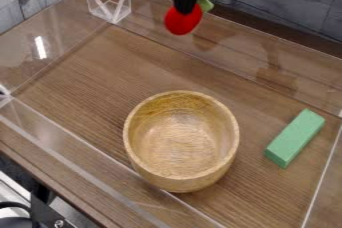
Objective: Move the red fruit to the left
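The black tool (pixel 189 2) hangs at the top of the view, pointing steeply down, its fingers clamped on the fruit (pixel 182 21). The fruit is small, round and bright red, and it dangles just under the fingers near the far edge of the bench (pixel 94 82), clear of the wood, about midway across the view.

A round wooden bowl (pixel 182 140) stands on the bench nearer the camera, well apart from the fruit. A light green rectangular block (pixel 295 137) lies flat to the right of the bowl, near it but not touching.

Clear plastic walls (pixel 40 47) fence the bench. A small clear folded stand (pixel 107 4) sits in the far left corner, left of the fruit.
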Action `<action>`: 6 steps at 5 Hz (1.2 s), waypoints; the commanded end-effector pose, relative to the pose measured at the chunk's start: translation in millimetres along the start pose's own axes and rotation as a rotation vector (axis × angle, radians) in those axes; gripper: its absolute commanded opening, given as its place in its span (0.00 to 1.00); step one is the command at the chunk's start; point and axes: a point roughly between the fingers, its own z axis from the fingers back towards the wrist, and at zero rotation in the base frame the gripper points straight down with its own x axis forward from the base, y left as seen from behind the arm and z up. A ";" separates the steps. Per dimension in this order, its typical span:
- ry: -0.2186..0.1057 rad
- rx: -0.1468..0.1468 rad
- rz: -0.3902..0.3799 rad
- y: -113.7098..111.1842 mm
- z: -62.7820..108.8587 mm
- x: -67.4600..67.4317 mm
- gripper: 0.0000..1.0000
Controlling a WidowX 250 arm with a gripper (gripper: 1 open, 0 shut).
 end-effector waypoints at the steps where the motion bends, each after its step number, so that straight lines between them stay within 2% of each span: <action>1: -0.045 0.010 0.021 -1.3 10.8 6.9 0.00; 3: -0.035 0.034 0.041 -23.1 -16.6 -8.2 0.00; 5: -0.050 0.022 0.101 34.8 10.9 4.6 0.00; 6: -0.051 0.029 0.126 68.0 20.1 14.3 0.00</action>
